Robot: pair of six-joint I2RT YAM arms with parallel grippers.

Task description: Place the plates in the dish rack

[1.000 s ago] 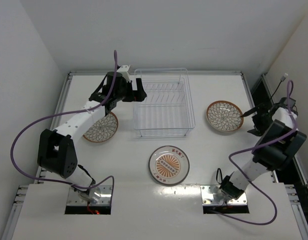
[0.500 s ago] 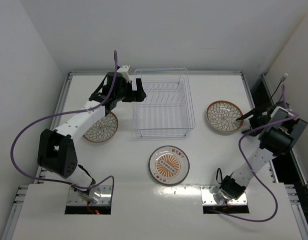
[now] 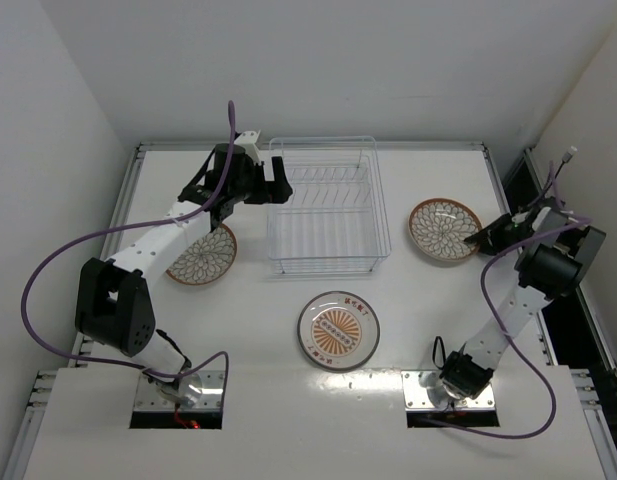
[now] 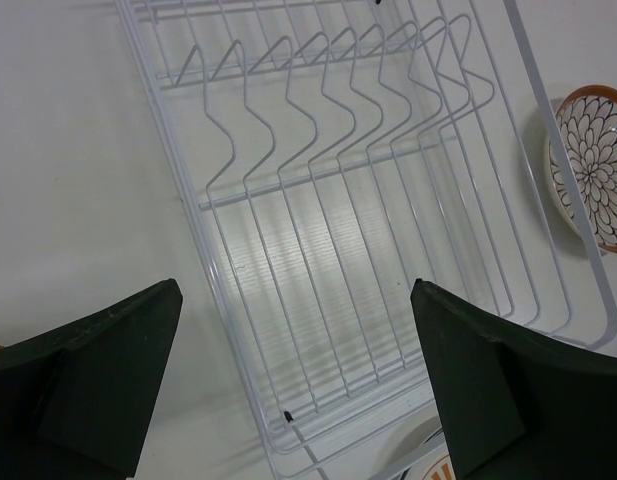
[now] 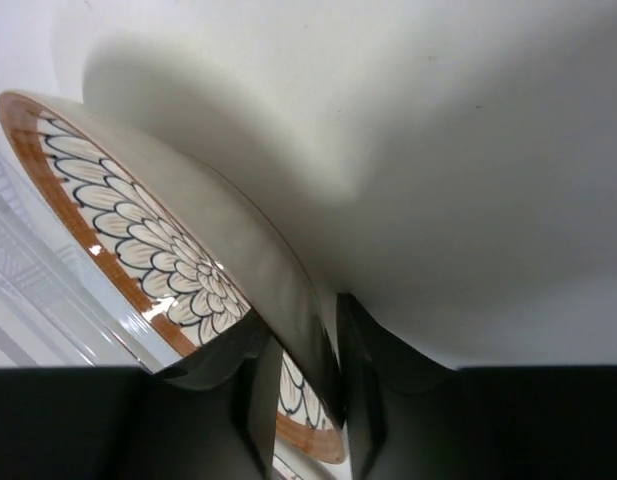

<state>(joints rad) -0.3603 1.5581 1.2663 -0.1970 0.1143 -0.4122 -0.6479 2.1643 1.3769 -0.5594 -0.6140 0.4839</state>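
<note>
Plates, 3 of them, lie on the white table (image 3: 428,320) in the overhead view, all outside the dish rack (image 3: 326,262). The left plate (image 3: 206,258) sits just left of the rack's near corner, partly under the left arm. The middle plate (image 3: 338,331) lies flat in front of the rack. The right plate (image 3: 443,230) is off to the rack's right. The left gripper (image 3: 284,178) hangs over the rack's left edge, and the right gripper (image 3: 485,238) meets the right plate's outer rim.

From the left wrist, the left gripper (image 4: 293,310) is spread wide and grasps nothing. The rack (image 4: 328,260) lies below it with every divider slot bare, and the right plate (image 4: 593,165) shows beyond the far wall.

From the right wrist, the right gripper (image 5: 306,390) has its 2 fingers (image 5: 363,400) pinched on the rim of the right plate (image 5: 138,210), 1 on the patterned face and 1 on the underside. The plate is tilted.
</note>
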